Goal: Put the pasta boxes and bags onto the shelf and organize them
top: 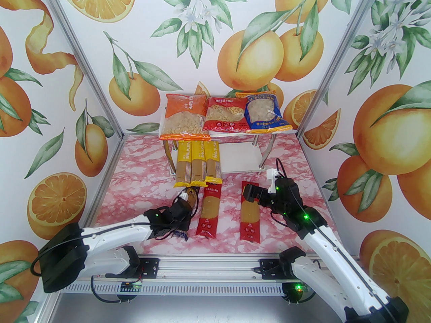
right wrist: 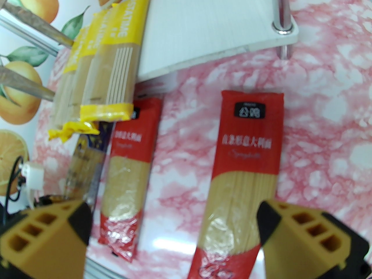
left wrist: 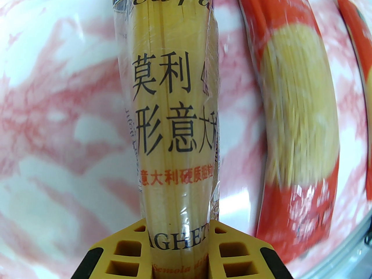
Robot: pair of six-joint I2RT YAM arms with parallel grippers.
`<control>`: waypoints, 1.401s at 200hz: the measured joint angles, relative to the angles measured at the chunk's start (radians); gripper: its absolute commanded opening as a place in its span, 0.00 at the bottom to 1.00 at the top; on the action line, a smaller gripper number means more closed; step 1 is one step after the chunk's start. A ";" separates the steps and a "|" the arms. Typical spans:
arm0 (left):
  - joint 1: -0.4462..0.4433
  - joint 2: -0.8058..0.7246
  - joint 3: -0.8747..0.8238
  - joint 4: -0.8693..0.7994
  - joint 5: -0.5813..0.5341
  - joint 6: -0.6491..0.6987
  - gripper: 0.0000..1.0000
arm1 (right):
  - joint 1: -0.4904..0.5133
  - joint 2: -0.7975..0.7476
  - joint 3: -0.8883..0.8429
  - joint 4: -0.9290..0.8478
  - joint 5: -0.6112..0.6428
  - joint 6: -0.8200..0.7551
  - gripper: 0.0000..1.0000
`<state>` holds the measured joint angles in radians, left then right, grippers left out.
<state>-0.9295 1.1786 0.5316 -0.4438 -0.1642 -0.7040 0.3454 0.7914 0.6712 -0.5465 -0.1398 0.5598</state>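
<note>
Looking down from the top cam, you've got three bags [top: 224, 114] lined up on the upper board of the shelf [top: 240, 158], and three yellow packs [top: 198, 167] poking off the lower one. On your left wrist cam, the left gripper [left wrist: 178, 228] is pinched on the dark blue pack [left wrist: 174, 112], with a red pack [left wrist: 296, 126] just beside it. On the right wrist cam, your right gripper [right wrist: 174, 214] hangs wide open over the other red pack [right wrist: 244, 170], which lies flat on the table [right wrist: 319, 126].

Orange-and-leaf printed walls [top: 215, 19], aluminium corner posts [top: 84, 62], pink marbled tabletop [top: 141, 180], even bright light
</note>
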 measured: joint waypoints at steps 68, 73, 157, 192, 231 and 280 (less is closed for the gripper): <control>0.000 -0.171 0.040 -0.273 0.182 0.047 0.00 | 0.000 -0.005 0.000 0.000 0.000 0.001 1.00; 0.000 -0.170 0.058 -0.299 0.193 0.056 0.00 | 0.000 -0.006 0.001 -0.002 0.000 0.001 1.00; -0.010 -0.212 0.261 -0.599 0.314 0.173 0.00 | 0.000 -0.035 0.009 -0.010 0.000 0.012 1.00; -0.010 -0.246 0.341 -0.684 0.288 0.194 0.00 | 0.000 -0.034 0.030 -0.027 0.000 0.011 1.00; -0.010 -0.244 0.420 -0.700 0.343 0.220 0.00 | 0.000 -0.034 0.034 -0.028 0.000 0.011 1.00; -0.016 -0.119 0.632 -0.717 0.438 0.317 0.00 | 0.000 -0.034 0.034 -0.030 0.000 0.011 1.00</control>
<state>-0.9455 1.0592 1.1633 -1.1610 0.2737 -0.3866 0.3454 0.7570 0.7052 -0.5762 -0.1394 0.5713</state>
